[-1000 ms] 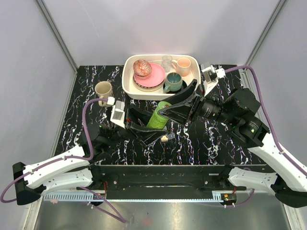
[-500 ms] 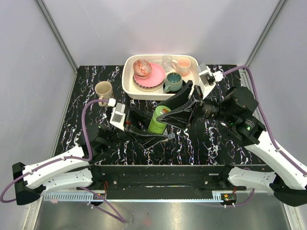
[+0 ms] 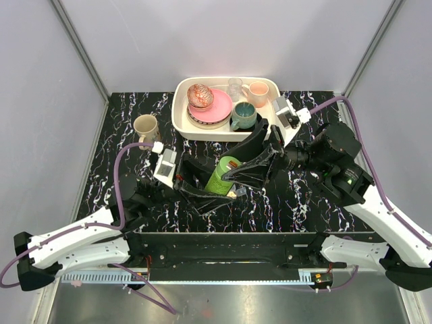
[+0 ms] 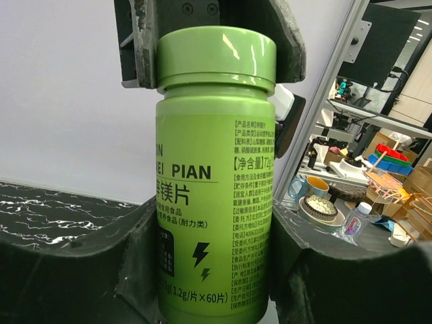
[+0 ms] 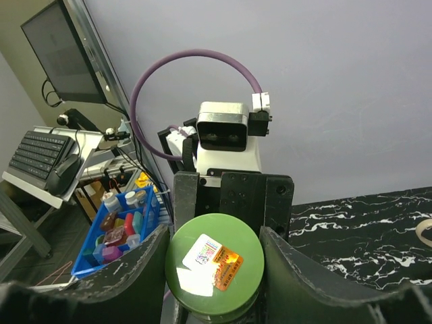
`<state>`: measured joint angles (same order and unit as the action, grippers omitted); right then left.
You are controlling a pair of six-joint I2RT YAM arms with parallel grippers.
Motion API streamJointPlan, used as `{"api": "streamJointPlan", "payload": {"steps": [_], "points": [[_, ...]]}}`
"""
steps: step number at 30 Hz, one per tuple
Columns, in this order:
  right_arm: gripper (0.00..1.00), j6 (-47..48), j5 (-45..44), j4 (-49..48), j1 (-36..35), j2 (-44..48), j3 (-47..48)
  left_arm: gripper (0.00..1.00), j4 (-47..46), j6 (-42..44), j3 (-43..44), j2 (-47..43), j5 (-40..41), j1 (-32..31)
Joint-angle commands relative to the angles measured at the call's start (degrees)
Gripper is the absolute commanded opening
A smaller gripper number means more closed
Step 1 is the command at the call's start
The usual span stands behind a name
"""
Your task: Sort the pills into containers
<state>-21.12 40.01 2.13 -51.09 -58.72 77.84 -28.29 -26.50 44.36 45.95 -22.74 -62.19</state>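
A green pill bottle (image 3: 223,174) with a green cap is held tilted above the black marbled table. My left gripper (image 3: 210,186) is shut on the bottle's body (image 4: 214,202), one finger on each side. My right gripper (image 3: 237,164) is closed round the cap (image 5: 214,270), with its fingers against both sides. A small yellowish cluster of pills (image 3: 231,194) lies on the table just below the bottle. The small clear containers (image 3: 241,192) sit beside the pills, partly hidden by the grippers.
A white tub (image 3: 179,116) at the back holds a pink plate (image 3: 214,108) with a patterned bowl, a teal mug (image 3: 244,115), a pink mug (image 3: 258,93) and a clear glass. A beige mug (image 3: 145,126) stands at the back left.
The right gripper has moved slightly nearer, still holding the bottle's cap. The bottle and the left gripper have shifted slightly nearer, over the pills.
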Motion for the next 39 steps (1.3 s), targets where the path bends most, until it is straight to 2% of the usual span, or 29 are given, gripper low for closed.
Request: {"api": "streamJointPlan", "payload": {"steps": [1, 7, 13, 23, 39], "points": [[0.00, 1.00, 1.04, 9.21, -0.85, -0.52, -1.73, 0.00, -8.53, 1.10, 1.52, -2.18, 4.90, 0.58], [0.00, -1.72, -5.81, 9.21, -0.85, -1.22, -2.52, 0.00, -8.97, 2.94, 1.08, -1.92, 6.83, 0.58], [0.00, -2.34, -12.14, 12.53, -0.85, -1.66, -1.73, 0.00, -3.44, 8.04, 3.36, -2.18, 10.61, 0.58], [0.00, -3.57, -28.03, 22.12, -0.85, -5.17, 3.19, 0.00, 5.88, 16.38, 6.88, -2.36, 23.95, 0.58], [0.00, -9.02, -44.40, 35.82, -0.94, -14.14, 16.54, 0.00, 10.89, 22.81, 16.72, 9.67, 39.26, 0.49]]}}
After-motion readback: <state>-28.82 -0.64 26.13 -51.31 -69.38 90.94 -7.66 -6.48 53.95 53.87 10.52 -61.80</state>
